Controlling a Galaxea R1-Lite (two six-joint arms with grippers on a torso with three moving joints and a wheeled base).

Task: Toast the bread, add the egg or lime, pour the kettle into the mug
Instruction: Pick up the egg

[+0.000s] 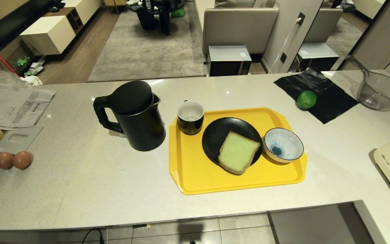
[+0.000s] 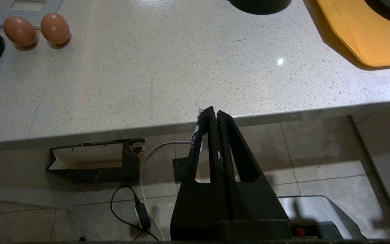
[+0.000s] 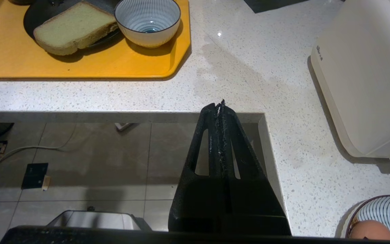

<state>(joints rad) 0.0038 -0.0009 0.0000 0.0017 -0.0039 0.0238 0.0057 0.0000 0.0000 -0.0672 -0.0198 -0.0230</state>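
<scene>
The pale green bread lies on a black plate on the yellow tray. The black mug stands at the tray's far left corner, with the black kettle just left of the tray. The lime rests on a black mat at the far right. A pinkish-brown egg sits in a striped bowl near the cream toaster. My left gripper and right gripper hang shut and empty in front of the counter's near edge, outside the head view.
A blue-and-white striped bowl stands on the tray beside the plate. Two plain brown eggs and papers lie at the counter's left end. A clear measuring jug sits far right. The counter turns towards me on the right.
</scene>
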